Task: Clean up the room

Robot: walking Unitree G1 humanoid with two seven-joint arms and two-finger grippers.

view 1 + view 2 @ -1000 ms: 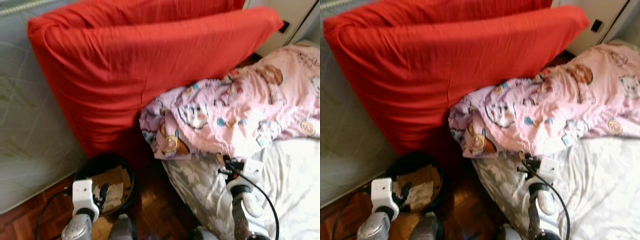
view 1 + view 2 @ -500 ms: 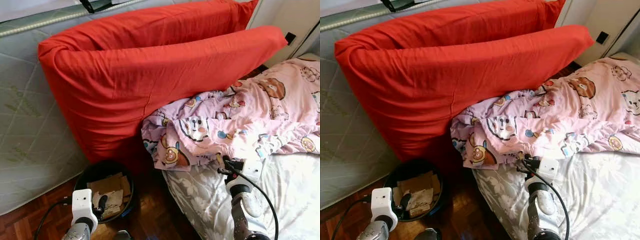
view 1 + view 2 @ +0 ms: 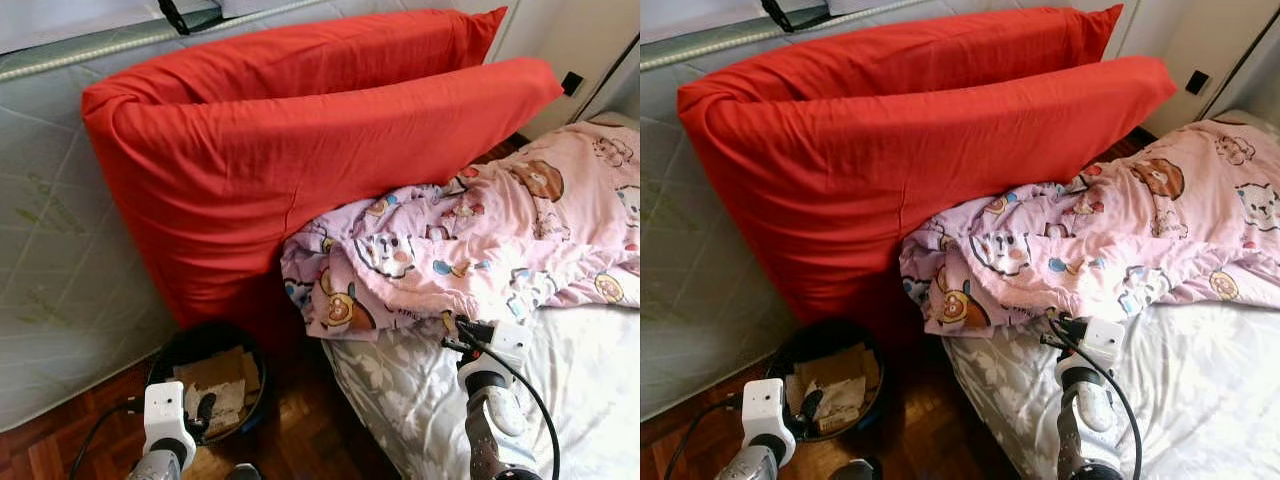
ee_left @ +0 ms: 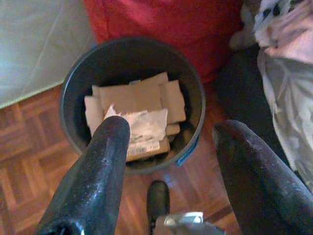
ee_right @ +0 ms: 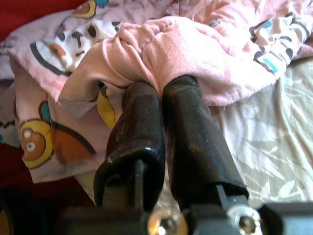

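Blanket (image 5: 186,54) edge hiding right fingers' (image 5: 190,122) tips

Red cushion (image 3: 300,170) and bin (image 3: 212,375) crowd the narrow floor gap (image 3: 300,420), seemingly passable.

1. The left arm is held low at the robot's left side, its silver forearm rising to a white wrist block; the left gripper (image 4: 166,142) points downward, its two black fingers (image 4: 100,166) spread wide apart with nothing between them.
2. The right arm reaches forward and up on the robot's right, a black cable looping along the silver forearm to the white wrist block; the right gripper (image 5: 159,93) has its two black fingers (image 5: 139,122) pressed close together, side by side, their tips buried in a fold of pink blanket (image 5: 195,58) and pinching it.
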